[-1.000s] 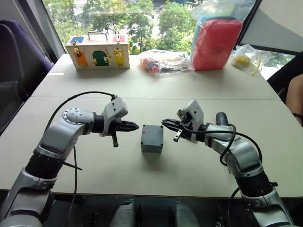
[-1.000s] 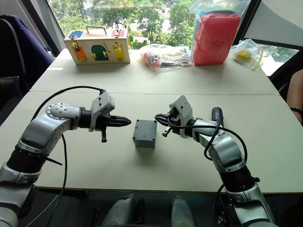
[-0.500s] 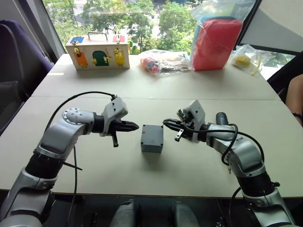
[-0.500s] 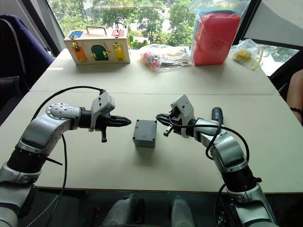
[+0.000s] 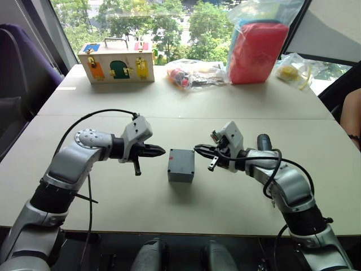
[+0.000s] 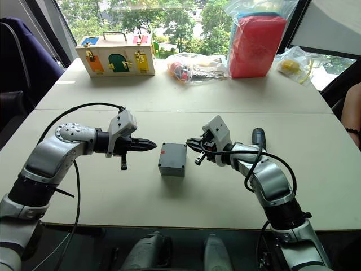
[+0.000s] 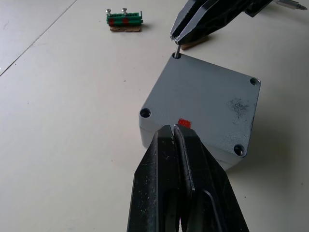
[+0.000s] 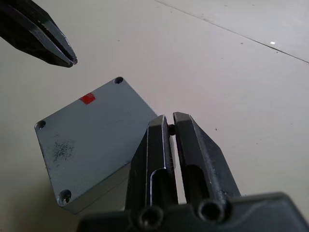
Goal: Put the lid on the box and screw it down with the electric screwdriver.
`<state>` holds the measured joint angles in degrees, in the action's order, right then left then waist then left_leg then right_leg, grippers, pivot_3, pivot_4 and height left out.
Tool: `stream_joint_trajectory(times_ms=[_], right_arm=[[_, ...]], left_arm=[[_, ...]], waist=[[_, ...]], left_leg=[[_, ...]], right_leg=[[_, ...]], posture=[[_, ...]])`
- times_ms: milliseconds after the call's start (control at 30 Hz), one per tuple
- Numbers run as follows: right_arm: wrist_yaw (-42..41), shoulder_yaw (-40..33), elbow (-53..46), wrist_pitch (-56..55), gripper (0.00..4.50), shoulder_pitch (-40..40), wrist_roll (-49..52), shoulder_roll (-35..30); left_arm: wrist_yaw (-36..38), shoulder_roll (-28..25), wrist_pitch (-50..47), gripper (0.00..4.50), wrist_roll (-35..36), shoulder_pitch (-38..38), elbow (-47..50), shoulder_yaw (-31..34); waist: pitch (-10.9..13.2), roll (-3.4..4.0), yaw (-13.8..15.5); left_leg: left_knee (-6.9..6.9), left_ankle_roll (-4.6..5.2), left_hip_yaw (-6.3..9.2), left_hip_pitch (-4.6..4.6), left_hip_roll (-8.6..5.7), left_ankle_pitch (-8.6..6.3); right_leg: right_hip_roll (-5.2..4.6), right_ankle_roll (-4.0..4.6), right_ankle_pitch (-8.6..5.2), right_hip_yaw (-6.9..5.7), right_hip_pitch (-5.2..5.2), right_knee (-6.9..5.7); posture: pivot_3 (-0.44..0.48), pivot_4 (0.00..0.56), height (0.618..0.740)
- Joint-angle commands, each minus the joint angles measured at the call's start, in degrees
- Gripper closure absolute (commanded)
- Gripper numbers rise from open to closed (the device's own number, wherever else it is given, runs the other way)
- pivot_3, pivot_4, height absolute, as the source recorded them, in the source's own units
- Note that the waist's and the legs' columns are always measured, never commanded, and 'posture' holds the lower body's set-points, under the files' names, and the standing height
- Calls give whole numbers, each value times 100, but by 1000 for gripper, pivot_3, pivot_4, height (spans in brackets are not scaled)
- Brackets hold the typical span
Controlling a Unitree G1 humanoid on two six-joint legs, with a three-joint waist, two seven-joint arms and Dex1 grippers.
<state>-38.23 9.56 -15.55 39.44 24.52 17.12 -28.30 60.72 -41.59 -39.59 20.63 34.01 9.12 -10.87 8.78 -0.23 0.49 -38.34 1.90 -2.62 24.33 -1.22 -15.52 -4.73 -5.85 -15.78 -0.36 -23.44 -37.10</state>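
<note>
Right claw [image 7: 179, 36]: pinched tight on a thin metal screw [image 7: 177, 50], its tip poised at a corner hole of the lid.
Left claw [image 6: 151, 145]: fingers pressed together, holding nothing, hovering just beside the box on the robot's left.
Lid [image 7: 207, 96]: seated on the grey box [image 5: 181, 165], red mark on top.
Box: mid-surface [image 5: 141, 203], between both claws.
Electric screwdriver [image 6: 258, 136]: lying behind the right forearm.
Wooden box [image 5: 117, 62]: far edge, well apart.
</note>
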Motion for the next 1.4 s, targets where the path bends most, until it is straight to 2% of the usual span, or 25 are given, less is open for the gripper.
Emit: stream_joint_trajectory(times_ms=[33, 533, 633, 800, 933, 1067, 1200, 1267, 1400], right_arm=[[4, 29, 33, -145, 4362, 137, -45, 95], [-100, 116, 83, -174, 4362, 231, -98, 126], [-115, 95, 42, -162, 3636, 193, -93, 107], [-129, -31, -128, -79, 1622, 199, -18, 47], [-81, -449, -413, 306, 1622, 209, 350, -3], [223, -1552, -541, 1527, 1622, 528, 933, -345], [-161, -1965, -100, 3060, 479, 1086, 1182, -1939], [-166, -2002, 126, 3625, 49, 1356, 1308, -2327], [214, -1705, 677, 5041, 49, 1953, 1167, -2696]], left_arm=[[-33, 12, 40, 4500, 43, 50, 103, 142], [-90, 18, 56, 4500, 72, -13, 133, 163], [-95, 20, 56, 4500, 77, -9, 141, 160], [-90, 38, 33, 4500, 136, 35, 140, 203], [-88, 100, -5, 4500, 276, 100, 171, 274], [-48, 212, -69, 4500, 482, 245, 267, 344], [69, 332, -151, 4500, 720, 318, 498, 237], [128, 368, -99, 4500, 709, 331, 584, 130], [263, 467, 76, 4500, 637, 373, 685, -83]], waist=[[0, 0, -4], [0, 0, -10], [0, 0, -10], [0, 0, -8], [0, 0, -5], [0, 0, 26], [2, 4, 25], [1, 2, 10], [1, 2, -108]], left_leg=[[0, 0, 0, 0, 0, 0], [0, 0, 0, 0, 0, 0], [0, 0, 0, 0, 0, 0], [0, 0, 0, 0, 0, 0], [0, 0, 0, 0, 0, 0], [0, 0, 1, 0, 0, 0], [-3, 3, 1, 2, -8, -2], [-1, 6, -1, 3, -8, -3], [8, 3, -3, -5, 1, -2]], right_leg=[[0, 0, 0, 0, 0, 0], [0, 0, 0, 0, 0, 0], [0, 0, 0, 0, 0, 0], [0, 0, 0, 0, 0, 0], [0, 0, 0, 0, 0, 0], [-4, 0, 0, 0, 1, 0], [-28, 0, 0, -1, 2, 1], [-32, 1, 0, -2, 2, 6], [-29, 2, -1, 1, 1, 5]], posture=[[0, 150, 740], [0, 150, 740], [0, 150, 740], [0, 150, 740], [0, 150, 740], [0, 150, 740], [0, 150, 740], [0, 150, 740], [0, 150, 740]])
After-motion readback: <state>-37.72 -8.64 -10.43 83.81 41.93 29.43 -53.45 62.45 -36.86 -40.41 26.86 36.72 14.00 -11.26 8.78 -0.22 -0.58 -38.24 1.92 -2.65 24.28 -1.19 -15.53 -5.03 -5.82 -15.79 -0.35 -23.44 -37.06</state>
